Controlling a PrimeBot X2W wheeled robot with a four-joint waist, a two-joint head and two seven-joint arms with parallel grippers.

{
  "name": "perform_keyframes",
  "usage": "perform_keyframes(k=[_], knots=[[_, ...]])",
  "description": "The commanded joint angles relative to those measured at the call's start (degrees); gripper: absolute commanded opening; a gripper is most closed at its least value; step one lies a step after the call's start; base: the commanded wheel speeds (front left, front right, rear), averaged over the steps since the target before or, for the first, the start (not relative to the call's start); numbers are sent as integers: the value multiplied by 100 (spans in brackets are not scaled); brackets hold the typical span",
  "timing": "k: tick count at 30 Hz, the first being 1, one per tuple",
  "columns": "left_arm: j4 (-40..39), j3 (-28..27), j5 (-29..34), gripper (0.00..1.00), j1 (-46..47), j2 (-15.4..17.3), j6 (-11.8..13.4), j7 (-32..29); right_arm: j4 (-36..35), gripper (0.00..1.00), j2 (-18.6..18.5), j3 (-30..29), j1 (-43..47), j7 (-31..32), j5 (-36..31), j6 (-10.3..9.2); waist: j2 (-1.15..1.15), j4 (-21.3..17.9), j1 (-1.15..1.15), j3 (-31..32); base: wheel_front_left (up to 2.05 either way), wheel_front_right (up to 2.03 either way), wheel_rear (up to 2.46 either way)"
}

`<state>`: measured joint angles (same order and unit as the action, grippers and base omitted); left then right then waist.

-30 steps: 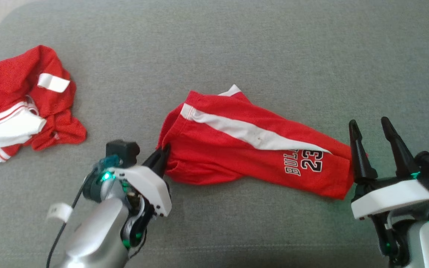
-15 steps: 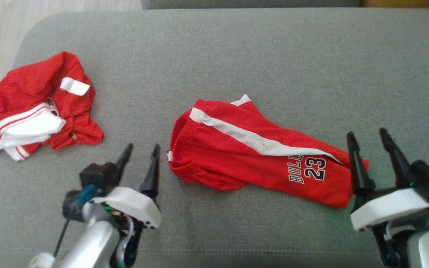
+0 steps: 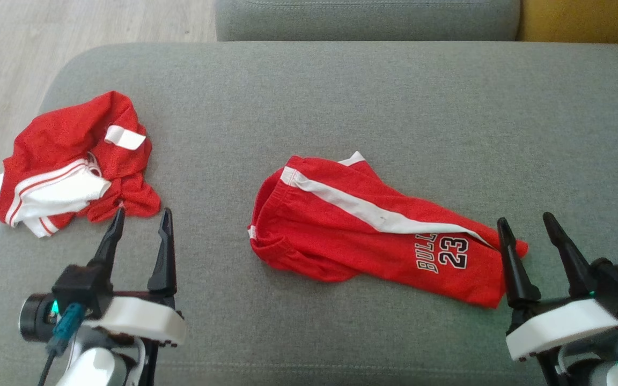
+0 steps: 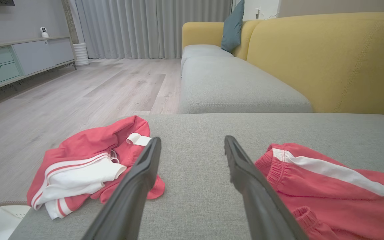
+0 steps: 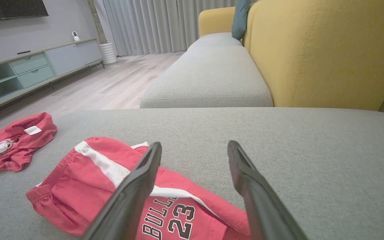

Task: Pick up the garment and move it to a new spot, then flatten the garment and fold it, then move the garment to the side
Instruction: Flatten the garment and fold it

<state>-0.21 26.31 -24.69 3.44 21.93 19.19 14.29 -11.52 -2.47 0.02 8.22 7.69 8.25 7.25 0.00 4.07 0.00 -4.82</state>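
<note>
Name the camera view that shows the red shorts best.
The head view: the red shorts lie whole on the grey cushion, waistband to hem, seen from above. The left wrist view catches the waistband end; the right wrist view catches most of them, cropped at the bottom edge.

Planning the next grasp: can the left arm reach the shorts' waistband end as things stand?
Probably yes. The left gripper is open, with bare cushion between it and the red shorts; the crumpled garment lies on its other side, out of the path.
</note>
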Motion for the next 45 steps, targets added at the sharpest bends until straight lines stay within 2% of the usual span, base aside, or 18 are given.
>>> perform_keyframes(k=[1,19,24,35,43,44,45], knots=[[-244,-304,6,100,182,204,41,55,-258,100,-41,159,-114,36,48,24,0,-1,0,-8,0,0,0],[-381,-252,-26,100,187,231,64,20,-248,100,-41,182,-172,65,83,24,0,0,0,-70,0,0,0],[-429,-218,-2,100,279,224,47,20,-55,100,-41,63,-120,270,133,24,0,20,0,-205,0,0,0],[-453,-227,76,100,628,114,-81,52,587,100,-41,-650,-339,972,223,24,0,70,0,-790,0,0,0],[-385,-261,119,100,747,40,-160,64,845,100,-41,-700,-640,1166,383,24,0,88,0,-970,0,0,0],[-375,-264,125,100,755,31,-169,65,886,96,-41,-698,-670,1194,427,24,0,90,0,-975,0,0,0],[-366,-268,131,100,763,23,-177,65,922,75,-41,-699,-698,1209,467,24,0,92,0,-979,0,0,0]])
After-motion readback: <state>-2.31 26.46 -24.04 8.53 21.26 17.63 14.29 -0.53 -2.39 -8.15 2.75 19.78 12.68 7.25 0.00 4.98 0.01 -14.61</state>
